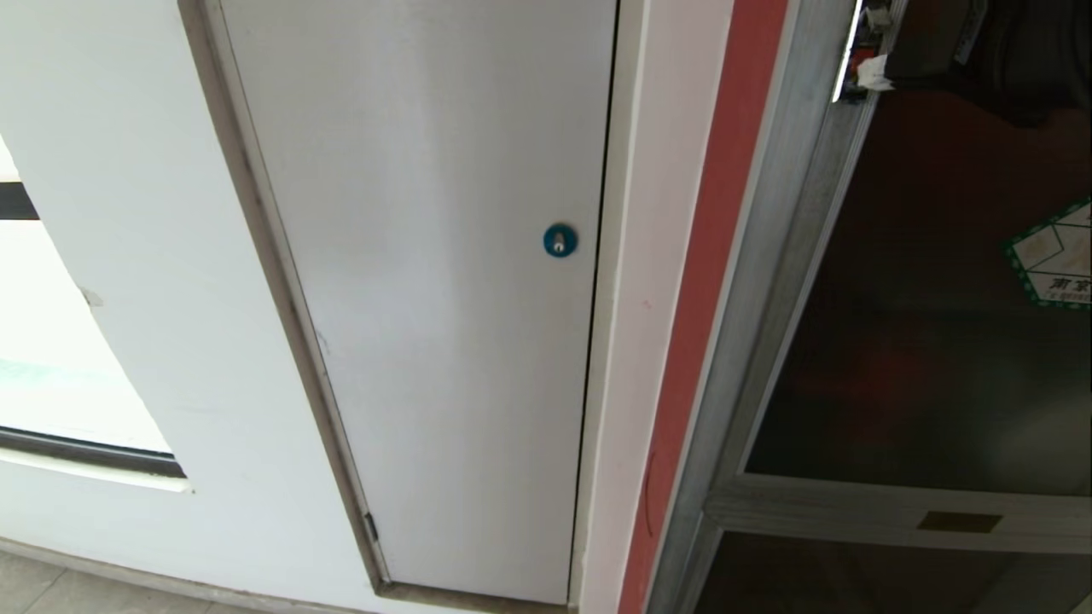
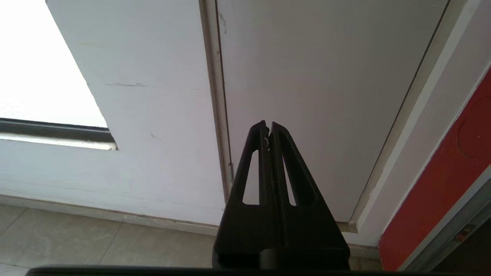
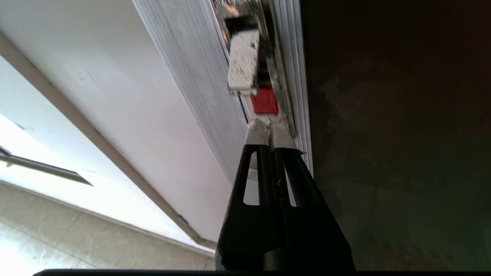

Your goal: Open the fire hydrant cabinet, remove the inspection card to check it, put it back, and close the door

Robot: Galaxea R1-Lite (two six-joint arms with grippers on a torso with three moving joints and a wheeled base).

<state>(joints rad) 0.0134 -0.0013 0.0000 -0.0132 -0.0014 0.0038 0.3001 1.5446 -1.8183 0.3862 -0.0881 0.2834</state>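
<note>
The fire hydrant cabinet's brushed-aluminium frame (image 1: 768,256) runs down beside a red strip. The door (image 1: 921,341) is dark tinted glass with a green-bordered sticker (image 1: 1054,256) and a brass plate (image 1: 960,521) on its crossbar. My right gripper (image 1: 870,75) is shut and empty at the door's left edge, high up. In the right wrist view its white-taped fingertips (image 3: 257,134) rest at the narrow gap between frame (image 3: 199,76) and door (image 3: 383,134), just below a red piece (image 3: 264,100) and a white latch (image 3: 242,63). The inspection card is hidden. My left gripper (image 2: 268,126) hangs shut and empty, low down.
A plain white panel (image 1: 426,298) with a blue round lock (image 1: 560,240) fills the wall left of the cabinet. A window opening (image 1: 51,341) lies at the far left. Beige floor tiles (image 2: 76,245) run along the wall's foot.
</note>
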